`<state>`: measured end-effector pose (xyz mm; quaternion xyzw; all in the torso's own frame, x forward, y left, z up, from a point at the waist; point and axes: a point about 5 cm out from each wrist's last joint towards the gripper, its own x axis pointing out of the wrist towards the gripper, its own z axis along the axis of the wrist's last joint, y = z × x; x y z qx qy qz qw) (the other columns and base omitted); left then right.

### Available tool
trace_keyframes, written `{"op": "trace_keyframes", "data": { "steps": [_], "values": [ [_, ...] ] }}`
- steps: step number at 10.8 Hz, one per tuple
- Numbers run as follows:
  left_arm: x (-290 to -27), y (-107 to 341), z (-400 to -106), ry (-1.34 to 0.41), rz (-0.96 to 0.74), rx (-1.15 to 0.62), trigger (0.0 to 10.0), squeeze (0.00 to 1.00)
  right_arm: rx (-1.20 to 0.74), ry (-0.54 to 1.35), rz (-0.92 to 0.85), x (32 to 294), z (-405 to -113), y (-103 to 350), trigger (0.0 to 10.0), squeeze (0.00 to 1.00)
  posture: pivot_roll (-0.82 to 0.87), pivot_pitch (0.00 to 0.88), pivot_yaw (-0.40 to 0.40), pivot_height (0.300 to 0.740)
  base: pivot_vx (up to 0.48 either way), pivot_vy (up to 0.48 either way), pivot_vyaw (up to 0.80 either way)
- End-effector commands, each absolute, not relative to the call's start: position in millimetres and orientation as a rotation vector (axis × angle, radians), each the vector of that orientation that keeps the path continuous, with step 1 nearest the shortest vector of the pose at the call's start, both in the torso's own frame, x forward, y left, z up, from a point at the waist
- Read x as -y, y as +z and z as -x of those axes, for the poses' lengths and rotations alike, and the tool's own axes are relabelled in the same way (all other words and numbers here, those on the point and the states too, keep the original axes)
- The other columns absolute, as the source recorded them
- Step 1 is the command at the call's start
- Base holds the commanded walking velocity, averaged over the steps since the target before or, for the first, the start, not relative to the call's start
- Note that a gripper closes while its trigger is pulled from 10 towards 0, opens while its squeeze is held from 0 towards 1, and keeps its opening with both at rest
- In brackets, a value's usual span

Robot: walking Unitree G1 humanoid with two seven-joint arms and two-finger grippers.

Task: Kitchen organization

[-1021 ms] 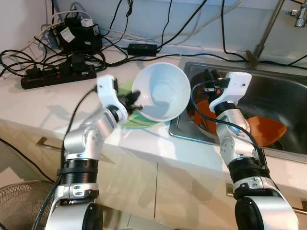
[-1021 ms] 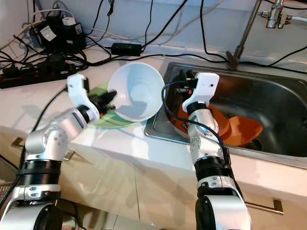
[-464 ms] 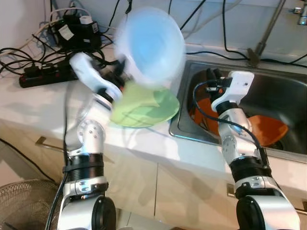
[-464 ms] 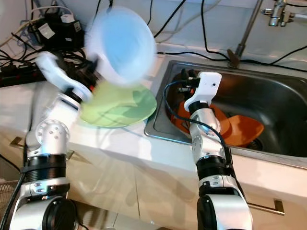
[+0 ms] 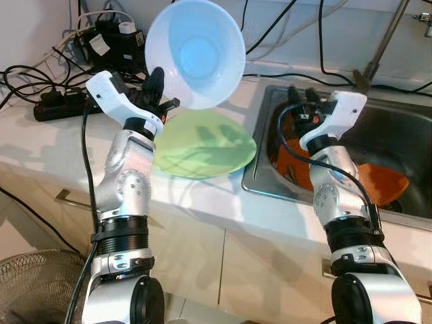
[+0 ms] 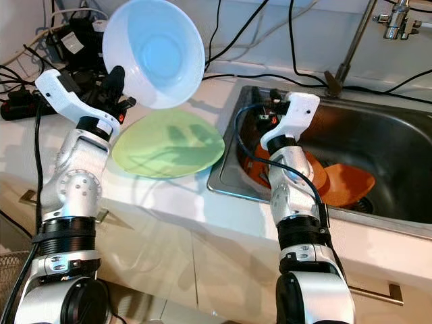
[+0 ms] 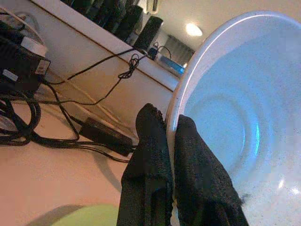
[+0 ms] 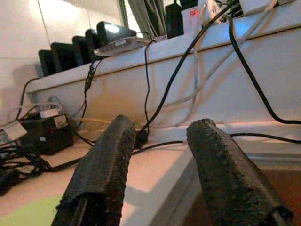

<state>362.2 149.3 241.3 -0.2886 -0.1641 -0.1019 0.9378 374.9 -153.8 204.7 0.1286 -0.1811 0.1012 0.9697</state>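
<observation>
Left gripper (image 5: 158, 84): I see it clamped on the rim of the white bowl (image 5: 196, 54), one finger inside and one outside, held high in the upper middle of the frame.
Bowl: tilted, its opening facing the camera, above the green plate (image 5: 202, 144).
Plate: flat on the counter (image 5: 40, 148), centre frame, just beside the sink (image 5: 398, 135).
Right gripper (image 5: 302, 101): fingers spread, gripping nothing, over the sink's far-left corner above orange dishes (image 5: 385, 182).
Upper left: power strip (image 5: 57, 102) and tangled cables.

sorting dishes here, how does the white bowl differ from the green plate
The white bowl is deep, the green plate shallow and flat. The bowl is up in the air, tilted, pinched at its rim by the left gripper; the plate lies on the counter beside the sink. Both are round and look empty.
</observation>
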Motion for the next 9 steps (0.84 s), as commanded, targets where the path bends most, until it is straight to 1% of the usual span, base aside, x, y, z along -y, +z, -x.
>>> {"op": "trace_keyframes", "data": {
  "steps": [1,2,6,9],
  "values": [
    [-148,252,-363,-0.209,0.555,0.378,10.0,0.00,0.390,0.226,-0.279,154,-374,213,10.0,1.00,0.22,0.000,0.020,0.725,0.000,0.000,0.00],
    [-146,249,-364,-0.203,0.493,0.374,10.0,0.00,0.382,0.263,-0.292,151,-373,212,10.0,0.00,0.22,0.000,0.021,0.725,0.000,0.000,0.00],
    [-136,238,-366,-0.207,0.417,0.363,10.0,0.00,0.377,0.291,-0.291,146,-371,213,10.0,0.00,0.22,0.000,0.021,0.725,0.000,0.000,0.00],
    [-133,240,-366,-0.210,0.427,0.382,10.0,0.00,0.378,0.299,-0.286,144,-371,214,10.0,0.00,0.22,0.000,0.014,0.725,0.000,0.000,0.00]
  ]
}}
